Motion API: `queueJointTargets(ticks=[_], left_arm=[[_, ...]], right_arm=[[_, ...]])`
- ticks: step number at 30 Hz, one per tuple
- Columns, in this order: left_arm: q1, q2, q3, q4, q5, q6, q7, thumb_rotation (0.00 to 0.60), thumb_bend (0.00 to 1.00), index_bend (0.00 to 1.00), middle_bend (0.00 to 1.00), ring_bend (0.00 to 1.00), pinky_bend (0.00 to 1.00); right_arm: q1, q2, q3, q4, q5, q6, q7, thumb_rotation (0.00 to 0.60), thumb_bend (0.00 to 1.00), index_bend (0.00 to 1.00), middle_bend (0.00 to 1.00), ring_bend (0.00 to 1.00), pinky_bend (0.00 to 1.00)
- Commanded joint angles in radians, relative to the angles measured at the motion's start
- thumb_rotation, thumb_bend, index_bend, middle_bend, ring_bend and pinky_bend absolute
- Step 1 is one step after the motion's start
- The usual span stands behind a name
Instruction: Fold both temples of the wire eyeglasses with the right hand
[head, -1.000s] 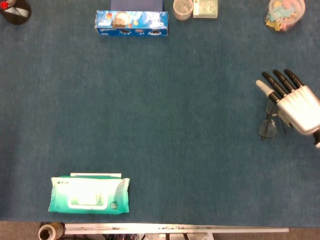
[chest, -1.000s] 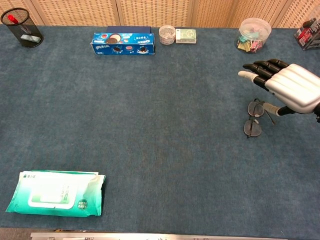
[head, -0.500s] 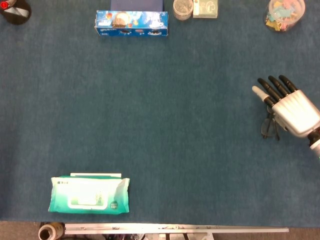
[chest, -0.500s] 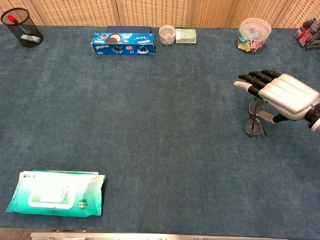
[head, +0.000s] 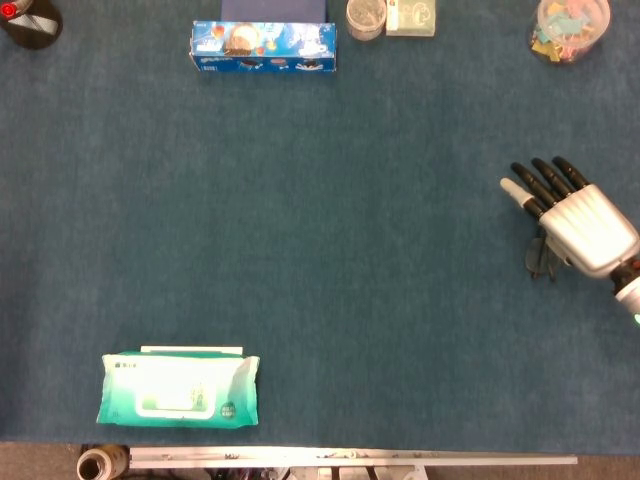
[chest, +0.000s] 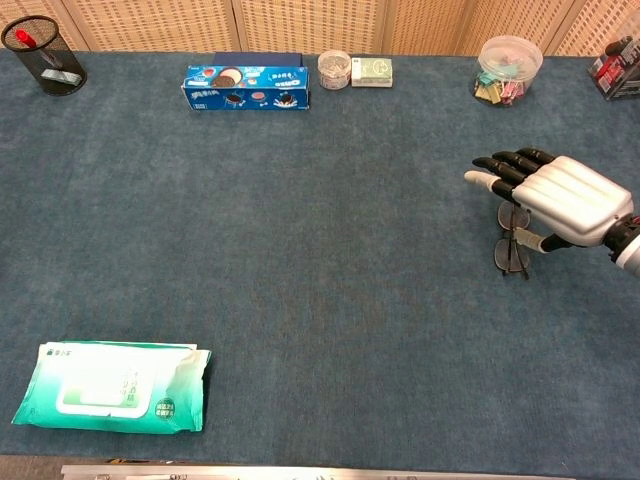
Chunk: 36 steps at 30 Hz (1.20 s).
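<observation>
Half-hidden wire eyeglasses, temples folded across lenses

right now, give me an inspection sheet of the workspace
surface: blue felt table, no spills seen
job's things: glasses at right, mostly under the right hand; temples folded across lenses
clutter: wipes pack near left; cookie box, small jar, card box, clip tub, mesh pen cup along far edge
hands: right hand over the glasses, fingers extended, its thumb down at the frame; hold cannot be told; left hand not in view
cables: nothing seen
surroundings: woven panels behind the table
</observation>
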<state>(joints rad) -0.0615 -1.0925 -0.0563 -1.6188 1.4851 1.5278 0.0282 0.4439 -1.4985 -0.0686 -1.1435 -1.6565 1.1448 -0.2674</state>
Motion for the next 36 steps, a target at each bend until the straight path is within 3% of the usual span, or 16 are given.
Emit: queueJointTargets(ticks=[1, 11, 20, 27, 36], left_arm=[[0.000, 0.000, 0.000, 0.000, -0.001, -0.001, 0.001, 0.600, 0.68, 0.49, 0.50, 0.54, 0.71], [-0.001, -0.004, 0.000, 0.003, 0.006, 0.002, 0.005, 0.600, 0.67, 0.49, 0.50, 0.54, 0.71], [-0.003, -0.007, -0.003, 0.013, 0.005, 0.002, -0.004, 0.600, 0.67, 0.49, 0.50, 0.54, 0.71], [-0.005, -0.012, -0.004, 0.012, 0.002, -0.001, 0.009, 0.600, 0.67, 0.49, 0.50, 0.54, 0.71], [-0.012, -0.017, -0.012, 0.014, -0.015, -0.014, 0.004, 0.600, 0.67, 0.49, 0.51, 0.54, 0.71]], right_arm=[[-0.007, 0.029, 0.005, -0.036, -0.011, 0.039, 0.007, 0.600, 0.30, 0.00, 0.05, 0.00, 0.12], [-0.102, 0.207, 0.069, -0.299, 0.062, 0.212, -0.068, 0.600, 0.30, 0.00, 0.08, 0.00, 0.12], [-0.217, 0.310, 0.096, -0.452, 0.177, 0.315, -0.126, 0.600, 0.30, 0.08, 0.10, 0.00, 0.12], [-0.280, 0.339, 0.095, -0.511, 0.219, 0.364, -0.130, 0.600, 0.30, 0.08, 0.10, 0.00, 0.12], [-0.353, 0.347, 0.116, -0.507, 0.240, 0.442, -0.016, 0.600, 0.30, 0.08, 0.11, 0.00, 0.12]])
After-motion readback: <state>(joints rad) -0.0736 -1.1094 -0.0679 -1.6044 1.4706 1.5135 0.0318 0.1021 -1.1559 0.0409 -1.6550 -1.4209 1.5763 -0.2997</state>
